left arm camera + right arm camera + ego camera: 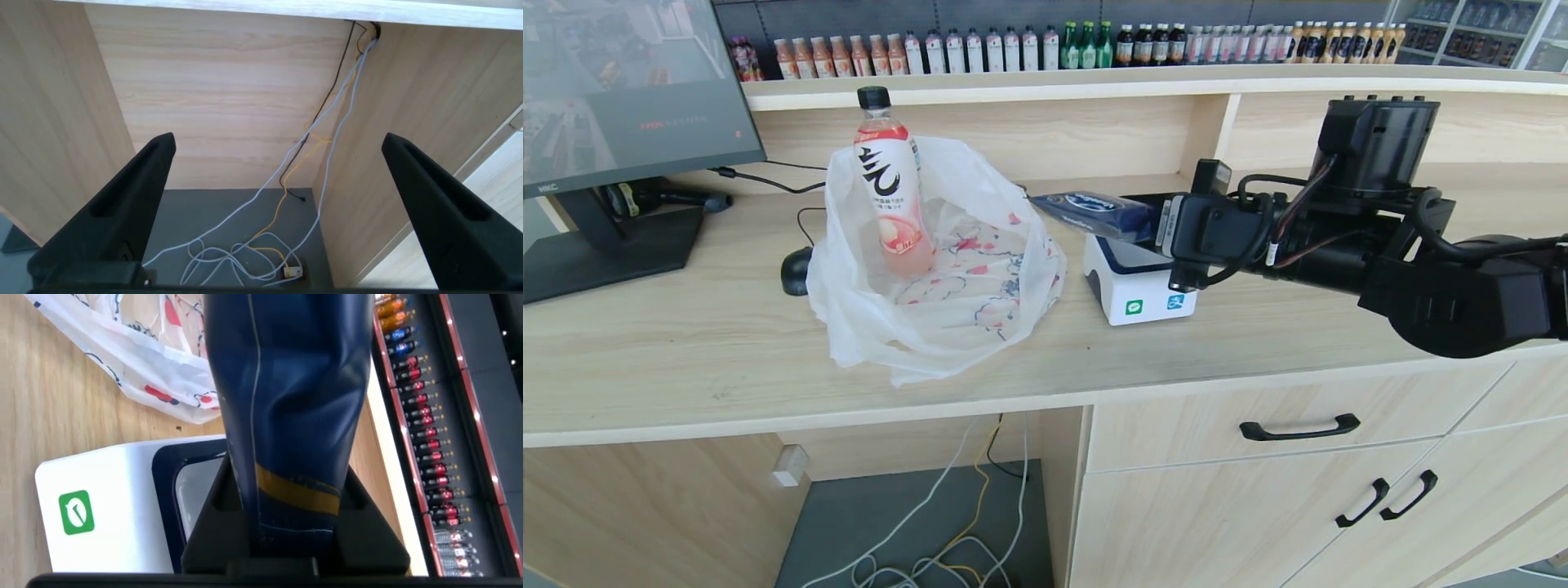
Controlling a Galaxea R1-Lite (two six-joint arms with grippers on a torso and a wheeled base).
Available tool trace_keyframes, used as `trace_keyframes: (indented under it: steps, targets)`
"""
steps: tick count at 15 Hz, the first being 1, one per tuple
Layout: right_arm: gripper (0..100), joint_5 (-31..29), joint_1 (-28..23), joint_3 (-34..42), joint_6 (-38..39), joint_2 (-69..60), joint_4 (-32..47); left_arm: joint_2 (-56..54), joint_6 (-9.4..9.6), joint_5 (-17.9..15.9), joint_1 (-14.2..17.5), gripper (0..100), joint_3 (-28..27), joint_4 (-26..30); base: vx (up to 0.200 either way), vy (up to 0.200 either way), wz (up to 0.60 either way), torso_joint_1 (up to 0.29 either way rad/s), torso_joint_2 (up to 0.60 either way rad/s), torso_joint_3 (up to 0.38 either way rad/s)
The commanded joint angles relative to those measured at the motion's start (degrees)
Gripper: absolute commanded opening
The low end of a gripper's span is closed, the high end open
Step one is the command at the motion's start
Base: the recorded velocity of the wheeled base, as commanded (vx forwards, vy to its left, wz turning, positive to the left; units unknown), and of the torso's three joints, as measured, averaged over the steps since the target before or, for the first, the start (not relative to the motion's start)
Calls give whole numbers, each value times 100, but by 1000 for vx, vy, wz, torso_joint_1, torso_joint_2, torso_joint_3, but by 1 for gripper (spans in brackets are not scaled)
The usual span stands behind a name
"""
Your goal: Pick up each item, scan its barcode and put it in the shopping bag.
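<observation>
A dark blue packet [1094, 214] is held level above the white barcode scanner [1137, 298] on the counter, with my right gripper [1156, 224] shut on its end. In the right wrist view the blue packet [282, 400] runs out from between the fingers [372, 518], over the scanner [106, 514]. A white printed shopping bag [956, 269] lies open to the scanner's left, with a pink drink bottle [892, 184] standing in it. My left gripper [278, 212] hangs open below the counter, nothing between its fingers [114, 216].
A monitor [621, 90] on a stand sits at the counter's far left, a black mouse [795, 270] beside the bag. A raised shelf with a row of bottles [1062, 45] runs behind. Loose cables [270, 245] lie on the floor under the counter; drawers [1298, 429] are at right.
</observation>
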Motion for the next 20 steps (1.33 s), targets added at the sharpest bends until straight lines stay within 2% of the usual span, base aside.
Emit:
trace_keyframes:
  steps: [1, 20]
  targets:
    - [0, 7, 7, -26, 1, -4, -6, -1, -1, 1, 0, 100, 0, 0, 0, 0, 0, 0, 0, 0]
    - [0, 174, 94, -210, 194, -153, 293, -1, -1, 1, 0, 100, 0, 0, 0, 0, 0, 0, 0, 0]
